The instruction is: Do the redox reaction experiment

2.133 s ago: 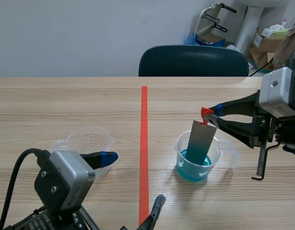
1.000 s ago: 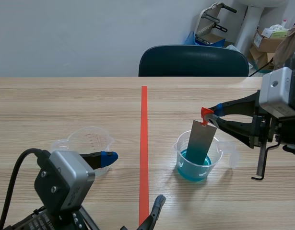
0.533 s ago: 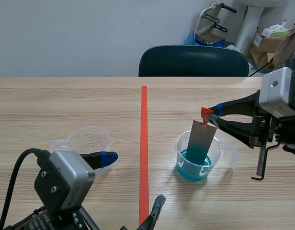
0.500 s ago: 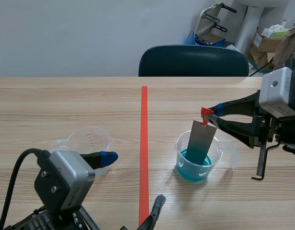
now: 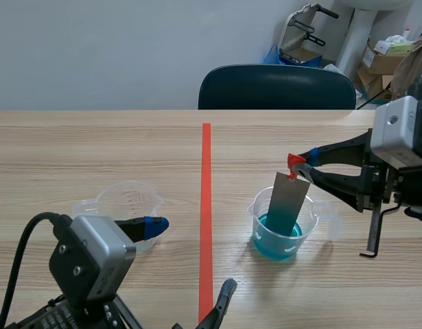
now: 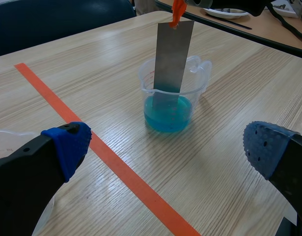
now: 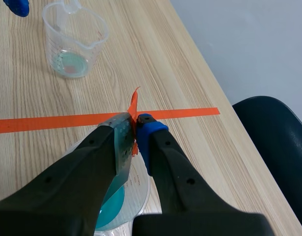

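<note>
A clear beaker (image 5: 283, 226) (image 6: 173, 98) holding blue liquid stands right of the tape line. A grey metal strip (image 5: 287, 203) (image 6: 172, 56) with an orange-red tab (image 5: 293, 162) (image 7: 133, 109) at its top stands tilted in it, lower end in the liquid. My right gripper (image 5: 301, 164) (image 7: 135, 128) is shut on the strip's top, just above the beaker. A second clear beaker (image 5: 125, 204) (image 7: 74, 37) with only a faint tint at its bottom sits on the left. My left gripper (image 5: 156, 225) (image 6: 165, 147) is open beside that beaker, low over the table.
An orange-red tape line (image 5: 206, 205) runs down the middle of the wooden table. A dark chair (image 5: 276, 88) stands behind the far edge. Boxes and equipment (image 5: 385, 55) sit in the back right corner of the room.
</note>
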Available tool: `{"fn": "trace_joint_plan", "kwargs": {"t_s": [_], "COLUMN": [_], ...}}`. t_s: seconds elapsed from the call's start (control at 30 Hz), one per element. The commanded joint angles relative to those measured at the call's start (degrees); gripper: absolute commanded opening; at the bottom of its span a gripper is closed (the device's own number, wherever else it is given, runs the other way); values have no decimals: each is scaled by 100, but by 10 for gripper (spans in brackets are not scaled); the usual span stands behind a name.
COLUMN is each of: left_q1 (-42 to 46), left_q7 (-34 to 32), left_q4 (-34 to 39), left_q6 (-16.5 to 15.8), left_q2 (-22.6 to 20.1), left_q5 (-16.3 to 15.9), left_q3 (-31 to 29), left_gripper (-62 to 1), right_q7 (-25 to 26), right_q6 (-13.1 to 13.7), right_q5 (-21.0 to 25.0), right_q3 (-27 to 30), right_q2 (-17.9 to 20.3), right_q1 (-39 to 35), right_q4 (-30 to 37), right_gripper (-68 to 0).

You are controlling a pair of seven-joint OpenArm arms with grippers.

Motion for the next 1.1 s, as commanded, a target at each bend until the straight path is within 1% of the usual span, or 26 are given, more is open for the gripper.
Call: {"fn": "trace_joint_plan", "kwargs": {"t_s": [0.0,0.87,0.93,1.03,1.07], "left_q1": [-2,-2,-2,-2,-2], "left_q7": [-59,-59,-59,-59,-59], "left_q4": [160,160,160,160,160], "left_q6": [-17,-17,-17,-17,-17], "left_q2": [28,28,28,28,28], "left_q5": [-11,-11,-11,-11,-11], "left_q3": [9,9,9,9,9], "left_gripper": [14,14,14,14,14], "right_q7": [59,66,138,216,214], "right_q6": [7,13,81,372,372], "right_q5": [37,44,50,72,101], "right_q3": [48,55,63,125,149], "right_q2": [61,85,131,214,240], "right_q1": [50,50,50,50,50], "right_q4": [101,101,103,146,170], "right_gripper": [-667,-667,-667,-667,-667]}}
